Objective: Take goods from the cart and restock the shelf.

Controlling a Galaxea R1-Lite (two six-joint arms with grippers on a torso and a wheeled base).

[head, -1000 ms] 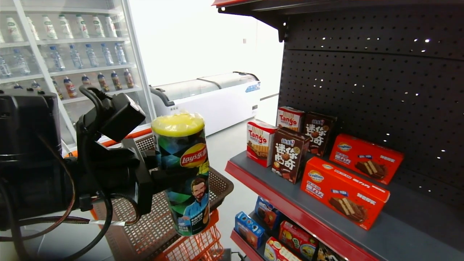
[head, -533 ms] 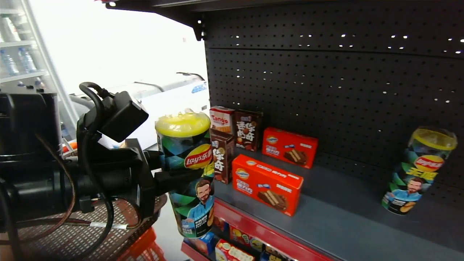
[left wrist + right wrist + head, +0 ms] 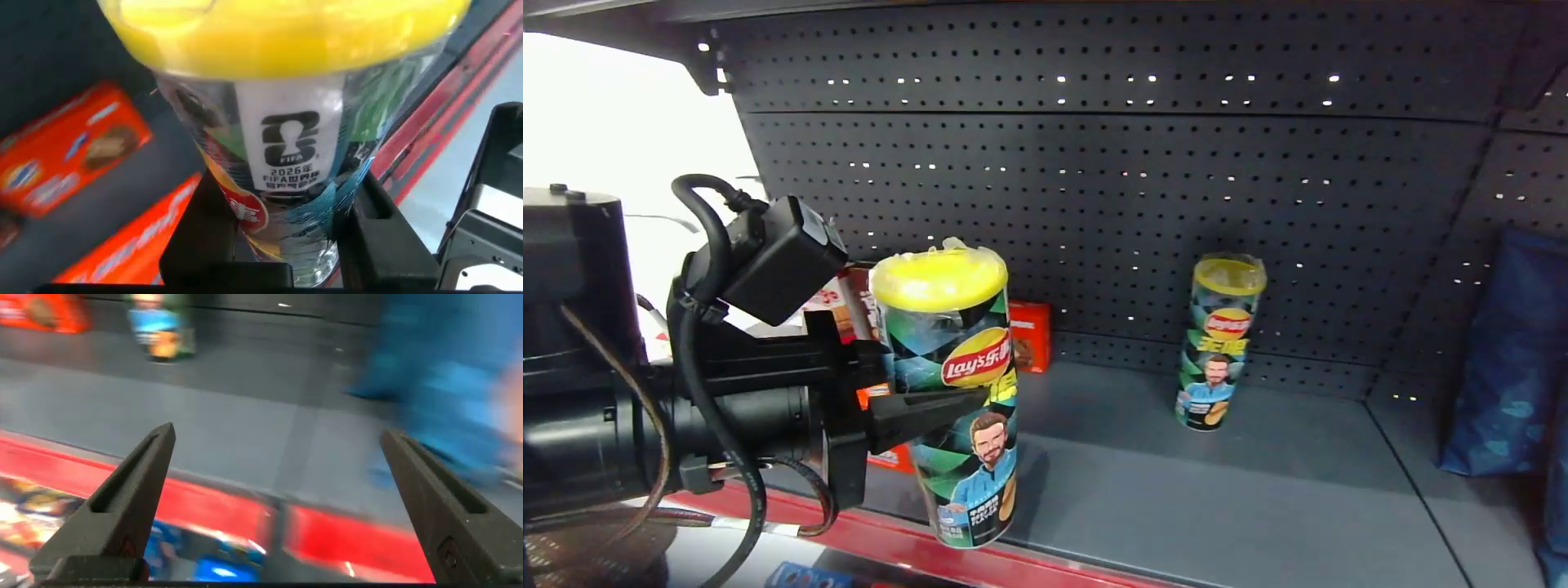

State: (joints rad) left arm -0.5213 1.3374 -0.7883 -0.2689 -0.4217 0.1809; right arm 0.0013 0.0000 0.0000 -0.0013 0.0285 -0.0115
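Head view. Left gripper [image 3: 935, 384] at the left, black fingers [image 3: 923, 412] clamped on the middle of a tall chip can [image 3: 947, 318] with a yellow lid. Can held upright at the front left of the grey shelf [image 3: 1176, 482], base in line with the red front edge [image 3: 907, 543]; cannot tell whether base and shelf touch. Farther back, close to the black pegboard [image 3: 1094, 188], a second chip can [image 3: 1218, 343] of the same kind, standing upright, well apart from the held one. Behind the held can, an orange box [image 3: 1031, 336] against the pegboard. At the far right, a blue bag [image 3: 1511, 359] resting on the shelf.

Left wrist view. Held can [image 3: 294, 163] seen from close by, yellow lid nearest the camera, clear wrap crinkled around the body. Dark fingers [image 3: 384, 237] pressed against both sides of the can. Beyond it, two orange boxes [image 3: 73, 147] lying on the dark shelf, and the red edge [image 3: 445, 102] running past on the other side.

Right wrist view. Right gripper [image 3: 278, 506] with its two dark fingers [image 3: 122, 498] spread wide apart, gripping nothing, poised at the shelf's red edge [image 3: 343, 535]. Blurred beyond, the standing can [image 3: 159, 331] and the blue bag [image 3: 441, 384] on the grey shelf surface [image 3: 229, 416].
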